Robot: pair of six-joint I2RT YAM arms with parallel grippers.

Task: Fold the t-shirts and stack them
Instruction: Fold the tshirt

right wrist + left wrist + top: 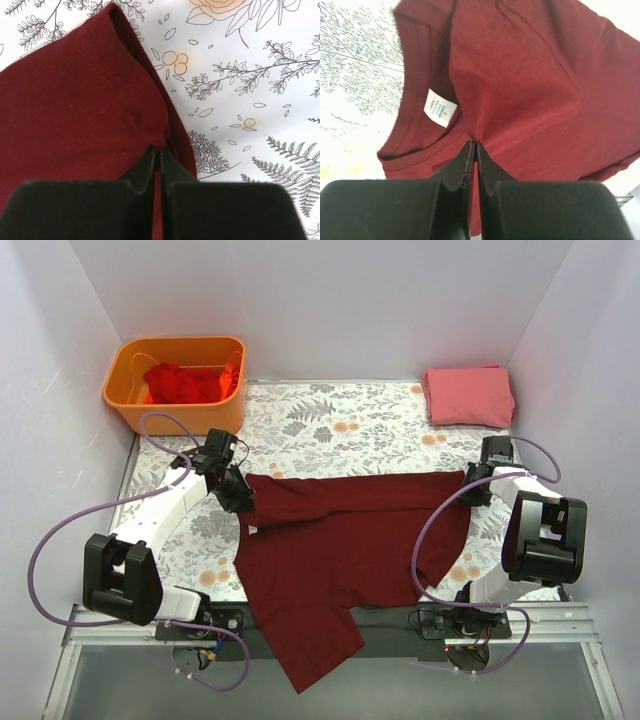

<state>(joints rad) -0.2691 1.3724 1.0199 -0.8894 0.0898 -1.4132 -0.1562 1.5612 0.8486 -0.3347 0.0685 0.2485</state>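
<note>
Far left, back corner: orange bin (170, 418) w/ red shirts (185, 382) bunched inside, on the patterned table (350, 420). L side: left gripper (243, 500), jaws pressed together, pinching a fold of the maroon shirt (340, 550) just beside the collar; white neck label (439, 108) sits near the fingertips in the wrist view. Centre: the maroon shirt is spread across the table btwn both arms, top edge stretched gripper to gripper, lower part hanging over the near edge. R side: right gripper (468, 480), jaws likewise closed, nipping the shirt's far-right edge; bare table just beside it. Back right corner: pink shirt (468, 395), folded flat, well apart from the maroon one.
</note>
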